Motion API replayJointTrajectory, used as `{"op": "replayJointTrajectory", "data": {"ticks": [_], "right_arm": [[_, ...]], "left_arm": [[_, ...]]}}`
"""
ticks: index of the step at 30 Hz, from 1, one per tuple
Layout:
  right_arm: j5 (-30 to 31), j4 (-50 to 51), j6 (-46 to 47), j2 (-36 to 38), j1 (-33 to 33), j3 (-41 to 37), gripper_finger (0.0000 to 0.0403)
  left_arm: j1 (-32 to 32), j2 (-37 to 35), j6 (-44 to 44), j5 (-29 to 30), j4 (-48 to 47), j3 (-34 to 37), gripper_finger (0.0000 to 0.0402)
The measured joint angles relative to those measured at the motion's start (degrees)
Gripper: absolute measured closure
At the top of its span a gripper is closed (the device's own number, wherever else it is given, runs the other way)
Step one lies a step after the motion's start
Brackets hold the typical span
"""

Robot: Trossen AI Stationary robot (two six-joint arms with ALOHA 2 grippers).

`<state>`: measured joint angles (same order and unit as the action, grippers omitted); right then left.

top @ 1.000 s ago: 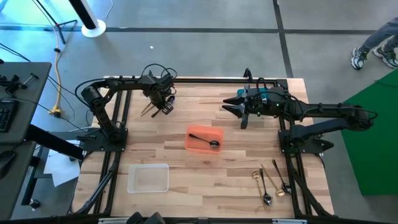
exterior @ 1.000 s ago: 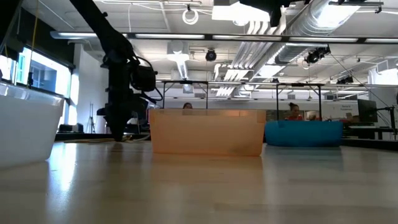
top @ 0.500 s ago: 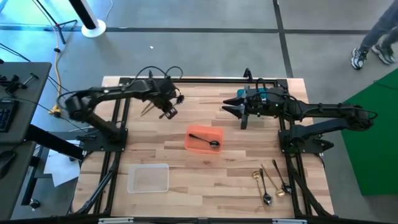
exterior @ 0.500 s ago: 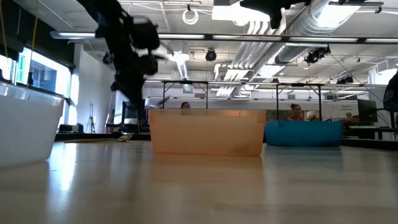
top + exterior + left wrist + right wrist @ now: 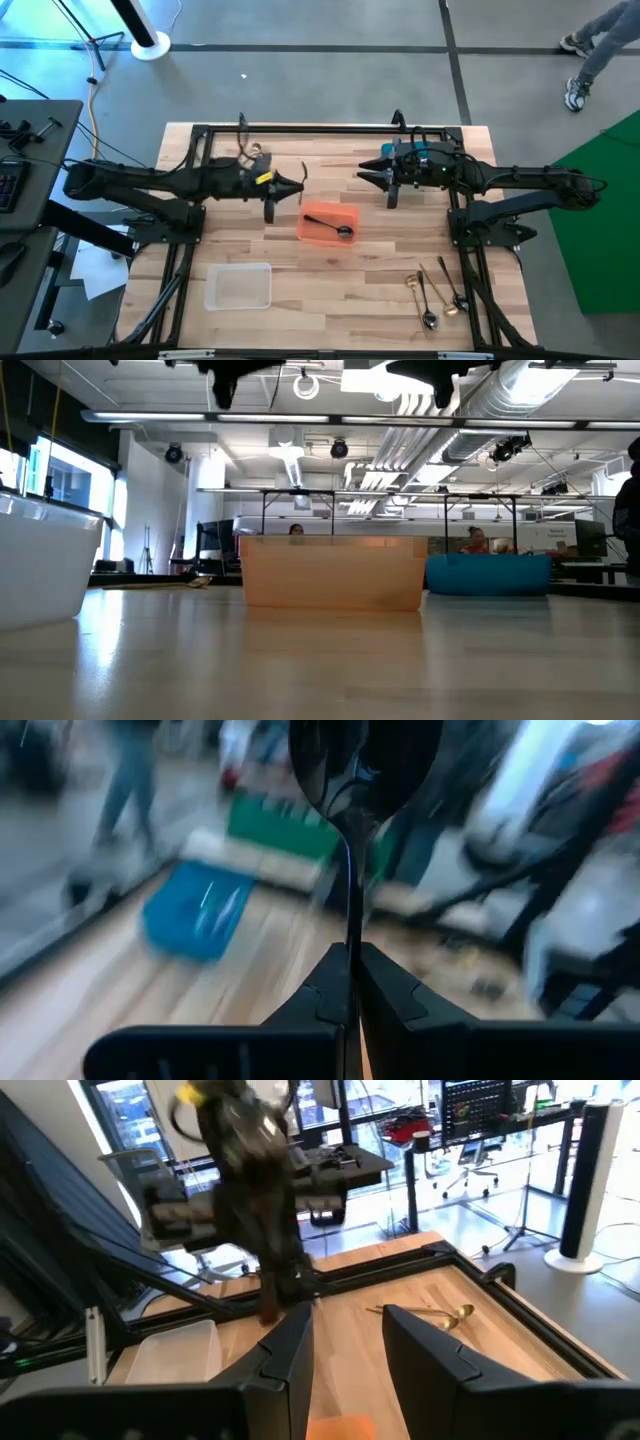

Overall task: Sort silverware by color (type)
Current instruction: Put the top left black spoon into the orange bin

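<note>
Between pinched fingers of left gripper [image 5: 297, 187]: black spoon [image 5: 352, 780] being clamped by handle, bowl sticking out ahead. Just beyond gripper tip: orange bin [image 5: 328, 222] holding another black spoon [image 5: 330, 226]. Behind gripper, near table's far edge: gold utensil [image 5: 245, 155] lying. Farther across: right gripper [image 5: 366, 174] hovering, fingers partly apart, gripping nothing. Well off, beside right arm base: cluster of silverware [image 5: 435, 292]. Clear bin [image 5: 238, 286] sitting apart.
</note>
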<state>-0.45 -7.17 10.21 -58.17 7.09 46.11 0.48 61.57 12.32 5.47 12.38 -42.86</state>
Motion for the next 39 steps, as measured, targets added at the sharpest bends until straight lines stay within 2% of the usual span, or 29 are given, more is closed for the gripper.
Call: {"op": "replayJointTrajectory", "data": {"ticks": [6,15,39], "right_arm": [[-4.41,-1.74,-0.15,0.00,-0.54,0.00,0.0295],[-4.62,-2.37,-5.80,0.00,-3.26,0.00,0.0295],[-4.65,-3.90,-5.63,0.00,-3.51,0.00,0.0295]], "left_arm": [[-3.98,-0.07,-8.56,0.62,13.11,0.07,0.0401],[-2.44,-0.18,-9.00,1.49,10.97,0.08,0.0401],[-1.23,-0.18,-9.58,0.85,11.21,0.08,0.0401]]}}
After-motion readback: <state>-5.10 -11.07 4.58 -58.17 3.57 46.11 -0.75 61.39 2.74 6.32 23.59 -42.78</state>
